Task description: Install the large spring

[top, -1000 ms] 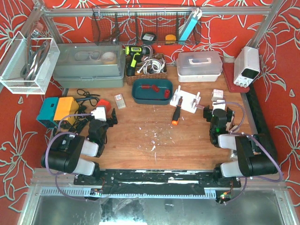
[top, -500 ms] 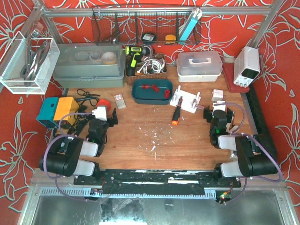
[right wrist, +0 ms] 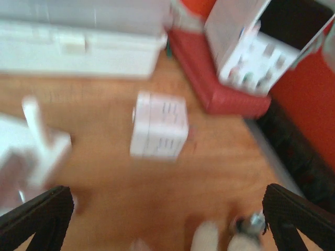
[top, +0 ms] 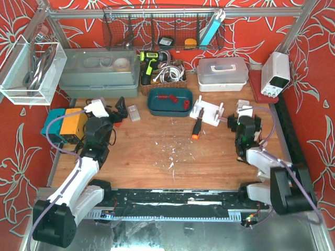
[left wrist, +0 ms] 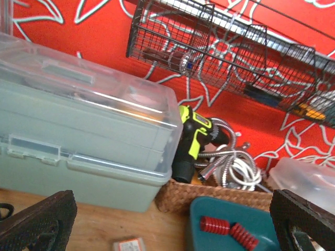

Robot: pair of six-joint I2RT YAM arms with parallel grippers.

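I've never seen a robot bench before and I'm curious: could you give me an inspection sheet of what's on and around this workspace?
Surface: wooden tabletop, white flecks near the middle.
Job's things: red coil springs lying in a teal plastic tray; white post fixture and orange-tipped black screwdriver beside it.
Clutter: grey-green lidded toolbox, white lidded box, wicker basket with a yellow-green drill, white power supply.
Jaws: left jaws and right jaws wide open, holding nothing.
Cables: purple cables looping along both arms; white cable coiled in the basket.
Surroundings: red flowered walls, black wire rack behind, white wire basket at left.
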